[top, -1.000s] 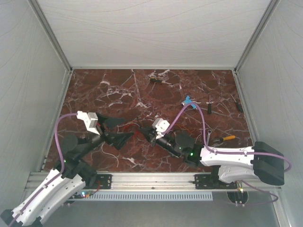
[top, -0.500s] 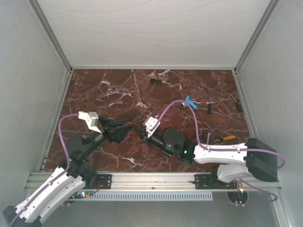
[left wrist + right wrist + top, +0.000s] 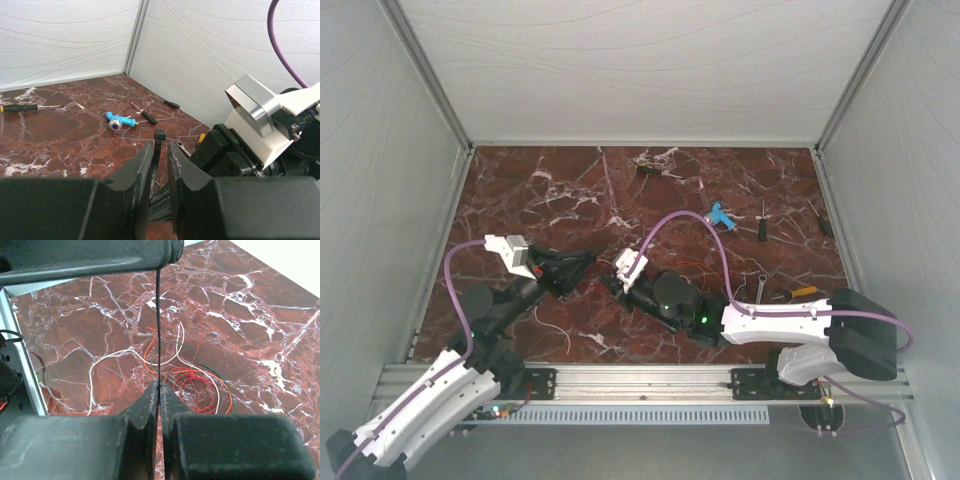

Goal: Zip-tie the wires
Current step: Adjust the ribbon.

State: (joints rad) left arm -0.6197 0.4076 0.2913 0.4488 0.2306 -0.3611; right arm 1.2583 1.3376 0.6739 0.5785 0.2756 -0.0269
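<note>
Near the middle of the marble table (image 3: 550, 190), somewhat closer to its near edge than its far one, we count one zip tie (image 3: 160, 136), one tangle of wires (image 3: 190, 374) and two grippers meeting over them.

We see the left gripper (image 3: 160, 148) with its jaws drawn in to a narrow slot. The black strip stands in that slot against one finger, its square head poking out just past the fingertips.

We see the right gripper (image 3: 159, 388) with its jaws pressed together, no gap showing, pinching the other end of the same strip. From there the strip runs straight to the left gripper, so it is held taut between the two and lifted off the marble.

The wires lie loose on the table beneath the strip: white, red and orange strands and one dark green one, looping out to both sides. In the right wrist view the strip crosses them; we cannot tell whether it touches them.

Elsewhere we count one yellow-tipped screwdriver (image 3: 20, 107) by the far edge, two black screwdrivers (image 3: 149, 117) toward the right edge, and one blue part (image 3: 119, 122) just beside them.
</note>
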